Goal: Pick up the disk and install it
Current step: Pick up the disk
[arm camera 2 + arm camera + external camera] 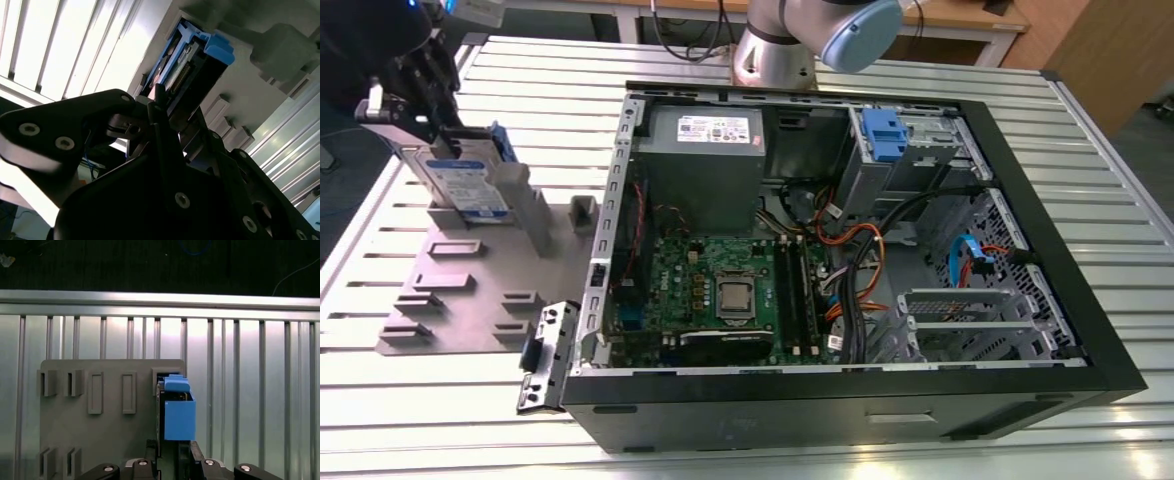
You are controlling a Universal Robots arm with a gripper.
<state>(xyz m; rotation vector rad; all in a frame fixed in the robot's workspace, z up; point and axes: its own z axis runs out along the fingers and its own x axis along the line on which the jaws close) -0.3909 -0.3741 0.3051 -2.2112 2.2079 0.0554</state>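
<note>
at about 10 o'clock in the exterior view, the disk [464, 180] stands on end in a slot of the grey holder plate [467, 295]. the plate lies flat on the slatted table [440, 430]. the tool [171, 462] sits right at the disk's upper end. i cannot tell whether it is pinching the disk or only set around it.

the disk's long axis runs close to vertical, leaning a little, with its top toward 11 o'clock and its foot toward 5. its labelled broad face is turned toward the exterior camera. a blue rail [503, 150] runs up the edge on its 3 o'clock side. in the second wrist view a row of contacts [181, 67] shows on the end nearest the tool, so the connector end seems to point up.

as i judge it, the first risk is the slot. a pull that is not in line with the leaning long axis could wedge the rails against the slot walls, and that could drag the plate or let the disk slip. a hold taken only at the top end could also let the disk swing.

at 3 o'clock from the plate lies the open computer case [854, 395], with the blue-tabbed drive cage [886, 135] toward its 1 o'clock corner. loose cables [854, 240] hang just beside the cage and could snag the rails if the disk arrives skewed.
</note>
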